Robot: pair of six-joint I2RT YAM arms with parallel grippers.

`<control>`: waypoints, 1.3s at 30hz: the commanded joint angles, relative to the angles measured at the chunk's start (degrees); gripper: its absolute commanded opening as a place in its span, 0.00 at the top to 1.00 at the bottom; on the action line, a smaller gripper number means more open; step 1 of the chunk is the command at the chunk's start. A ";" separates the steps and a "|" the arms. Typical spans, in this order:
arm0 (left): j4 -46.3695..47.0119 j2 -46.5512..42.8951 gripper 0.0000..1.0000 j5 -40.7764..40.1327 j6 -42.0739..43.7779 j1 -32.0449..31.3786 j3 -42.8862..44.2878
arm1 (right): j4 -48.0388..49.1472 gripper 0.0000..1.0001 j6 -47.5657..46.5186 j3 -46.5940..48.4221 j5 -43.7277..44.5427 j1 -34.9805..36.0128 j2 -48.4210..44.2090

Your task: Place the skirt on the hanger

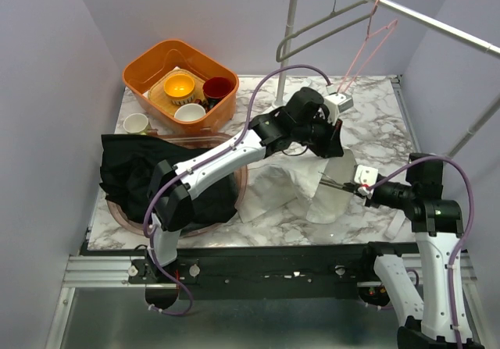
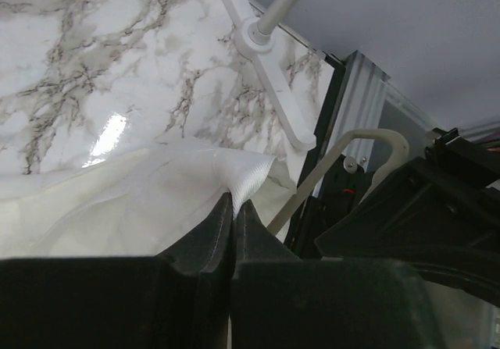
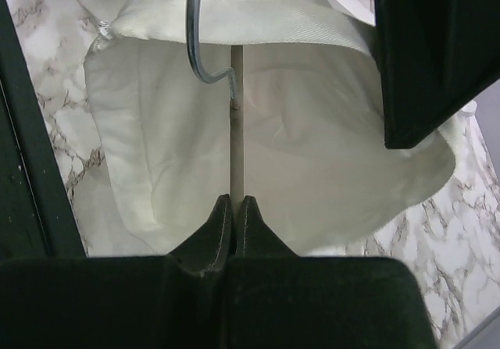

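skirt (image 1: 312,194) is lying crumpled on the marble table (image 1: 375,130), right of centre, between the two grippers. It's cream-white cloth, and its open end is gaping toward the right wrist cam.

left gripper (image 2: 233,201) is pinching a corner of the skirt's edge, fingers pressed together on the cloth. The fabric is peaking up at the pinch and draping away to the left over the tabletop. The left arm is reaching diagonally across the table from the near left.

right gripper (image 3: 235,201) is clamping the hanger (image 3: 237,122) by its thin straight bar, fingers pressed tight on it. The bar is running straight out across the skirt's opening, and the metal hook (image 3: 194,44) is curving over the far band of the skirt. Can't tell whether the hanger is sitting inside the cloth or just over it.

In the left wrist view a cream curved arm (image 2: 351,142) is showing just right of the pinched corner. Can't tell if it belongs to the held hanger.

Further out:
- The rack post (image 1: 291,37) is standing at the back of the table, with its rail (image 1: 422,17) crossing the upper right.
- A grey hanger (image 1: 312,29) and a pink hanger (image 1: 373,40) are hanging on the rail.
- A black garment (image 1: 129,173) is heaping over a round pinkish tray (image 1: 243,183) at the left.
- An orange tub (image 1: 144,72) is sitting at the back left, holding a yellow bowl (image 1: 179,88), a dark red cup (image 1: 218,89) and a white cup (image 1: 190,113).
- A second white cup (image 1: 136,122) is sitting on the table just beside the tub.
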 commanded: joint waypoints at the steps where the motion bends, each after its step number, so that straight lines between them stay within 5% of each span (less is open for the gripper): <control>1: 8.76 -1.88 0.68 4.51 -6.77 2.53 -4.69 | 10.34 0.99 7.91 -3.65 -8.09 0.34 0.49; 3: 13.14 -5.12 0.49 4.68 -8.44 4.89 -11.10 | 12.36 0.99 10.27 -5.06 -8.96 0.34 1.11; 6: 17.03 -9.25 0.32 5.30 -9.16 7.27 -18.14 | 16.93 0.99 13.17 -7.26 -11.16 0.34 2.86; 12: 15.64 -19.61 0.15 2.23 -2.67 13.51 -24.65 | 24.23 0.99 18.71 -6.92 -11.16 0.34 9.19; 15: 9.87 -25.50 0.04 -1.45 7.94 15.01 -26.15 | 25.03 0.99 19.77 -5.52 -11.34 0.34 13.67; 24: 1.39 -39.23 0.02 5.03 51.69 12.92 -43.54 | 16.26 0.99 11.63 -3.40 -11.78 0.87 14.91; 34: -2.64 -30.64 0.05 1.61 63.88 5.79 -38.91 | 10.44 0.99 7.82 -1.55 -5.37 8.06 12.80; 39: -5.98 -24.40 0.22 3.88 61.34 4.29 -33.98 | 10.80 0.99 8.53 -0.85 -5.63 10.01 13.33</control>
